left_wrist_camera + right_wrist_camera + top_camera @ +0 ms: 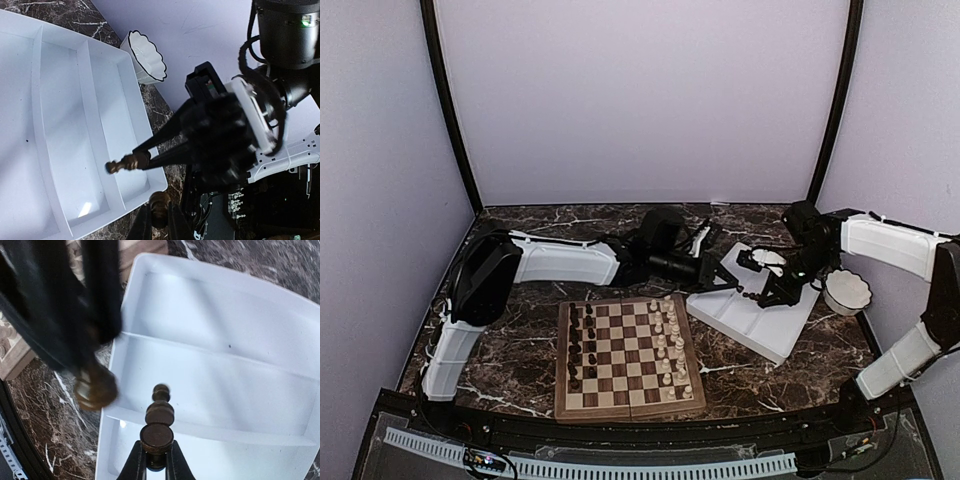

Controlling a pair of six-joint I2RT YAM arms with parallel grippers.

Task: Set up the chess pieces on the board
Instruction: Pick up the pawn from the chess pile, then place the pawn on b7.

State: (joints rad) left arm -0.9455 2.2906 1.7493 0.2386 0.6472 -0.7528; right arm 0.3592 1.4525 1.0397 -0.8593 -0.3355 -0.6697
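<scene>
Tan-and-brown checked board (625, 356), dark chess pieces (575, 345), white tray (765, 325)

Tiny chess pieces (575, 350), kinds indistinct

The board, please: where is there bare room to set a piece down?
The middle files of the board, between the dark chess pieces along its left edge and the cream pieces on its right; both edge strips are crowded.
</scene>
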